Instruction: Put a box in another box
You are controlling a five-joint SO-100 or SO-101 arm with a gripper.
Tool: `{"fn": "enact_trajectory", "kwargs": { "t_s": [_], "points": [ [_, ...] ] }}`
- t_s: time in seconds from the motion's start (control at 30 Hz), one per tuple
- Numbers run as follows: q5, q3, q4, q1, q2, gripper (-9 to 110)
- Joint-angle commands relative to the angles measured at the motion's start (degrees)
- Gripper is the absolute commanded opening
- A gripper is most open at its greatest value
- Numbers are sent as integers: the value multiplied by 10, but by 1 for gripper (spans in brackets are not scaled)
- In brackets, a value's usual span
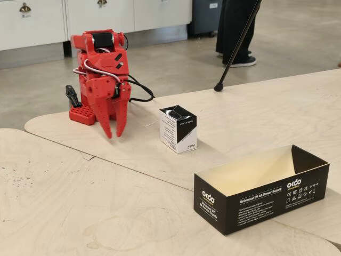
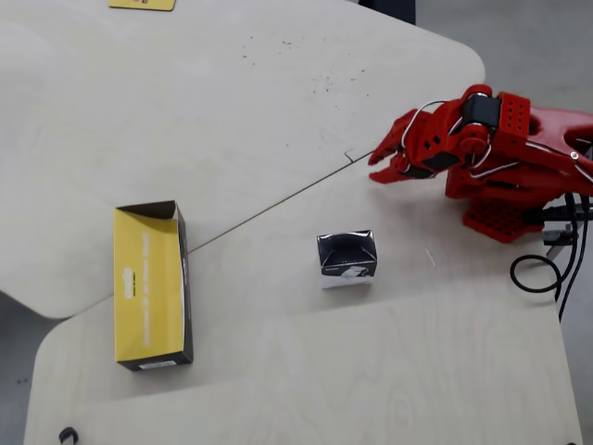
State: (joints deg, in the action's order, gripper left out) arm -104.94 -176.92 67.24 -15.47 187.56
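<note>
One "Universal 5V 4A Power Supply" box [image 1: 261,189]

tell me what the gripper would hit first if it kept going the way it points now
Probably the bare tabletop: the gripper points down, its tips just above the wood. The small carton sits off to the side, outside that line.

Small black-and-white carton [image 1: 178,128] stands upright — well apart from the long, open black box [image 1: 261,188].

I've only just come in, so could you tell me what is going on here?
A red two-finger gripper on a small red arm hangs open and empty above the pale plywood table. The small glossy black-and-white carton stands untouched beside it. The long black cardboard box sits open and empty further off. Nothing is grasped yet.
</note>
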Motion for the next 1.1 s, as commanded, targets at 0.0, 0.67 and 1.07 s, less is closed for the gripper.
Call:
{"fn": "enact_trajectory", "kwargs": {
  "t_s": [0.0,0.67,1.07],
  "points": [
    [124,4,-115,-65,-2,12],
    [596,654,-68,-4,-483,37],
    [408,826,120,248,-744,45]
  ]
}}
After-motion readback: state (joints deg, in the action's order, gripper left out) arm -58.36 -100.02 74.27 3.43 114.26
